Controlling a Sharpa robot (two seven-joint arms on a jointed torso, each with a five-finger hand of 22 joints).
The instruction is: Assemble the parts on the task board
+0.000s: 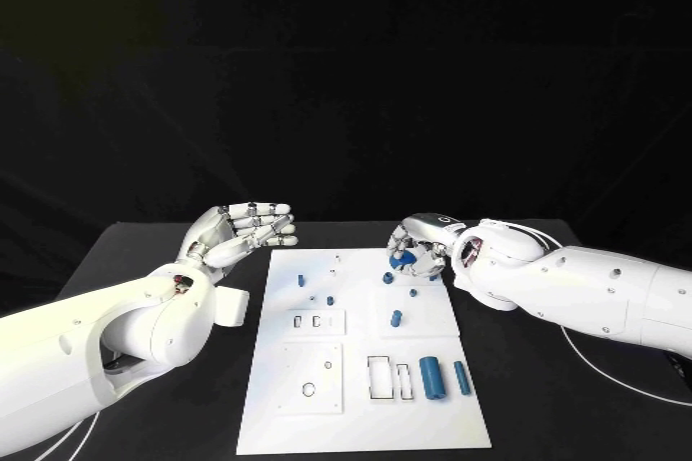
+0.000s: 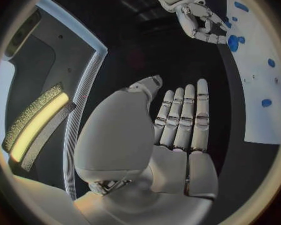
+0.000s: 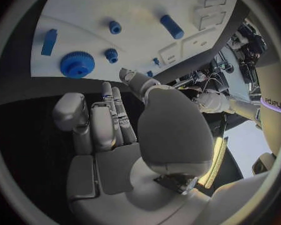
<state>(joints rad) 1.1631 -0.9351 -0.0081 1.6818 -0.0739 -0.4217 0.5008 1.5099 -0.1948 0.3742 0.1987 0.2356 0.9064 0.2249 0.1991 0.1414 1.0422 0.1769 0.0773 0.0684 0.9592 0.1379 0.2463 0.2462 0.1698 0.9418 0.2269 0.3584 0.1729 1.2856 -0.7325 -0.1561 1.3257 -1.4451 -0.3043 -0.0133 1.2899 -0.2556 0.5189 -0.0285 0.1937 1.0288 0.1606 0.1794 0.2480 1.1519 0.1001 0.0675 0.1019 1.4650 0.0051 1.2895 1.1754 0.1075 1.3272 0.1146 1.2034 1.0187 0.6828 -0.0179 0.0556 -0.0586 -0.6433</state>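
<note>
Parts for the assembly lie scattered on the white board point(image 1: 368, 421), which sits in the middle of the black table point(image 1: 548, 401) with its long sides running away from us. Near the board's near right corner we see two blue cylinders lying side by side, a thick one point(image 1: 431, 377) and a thinner one point(image 1: 462, 378), just beside an outlined rectangular slot point(image 1: 379, 377). Toward the far edge, small blue pegs stand on the board: one point(image 1: 302, 279) near the far left corner and others point(image 1: 413, 293) farther right. Our right hand point(image 1: 420, 251) hangs over the board's far right corner with its fingers curled loosely, and a blue gear point(image 3: 77, 64) lies on the board just under them; we cannot tell from these views whether the fingers actually grip it or only hover at it. In the right wrist view the gear sits near a flat blue bar point(image 3: 49, 41) and two short pegs point(image 3: 111, 54). Our left hand point(image 1: 242, 231) is raised off the table just beyond the board's far left corner, fingers straight and close together, holding nothing. Behind the table the room is dark.
</note>
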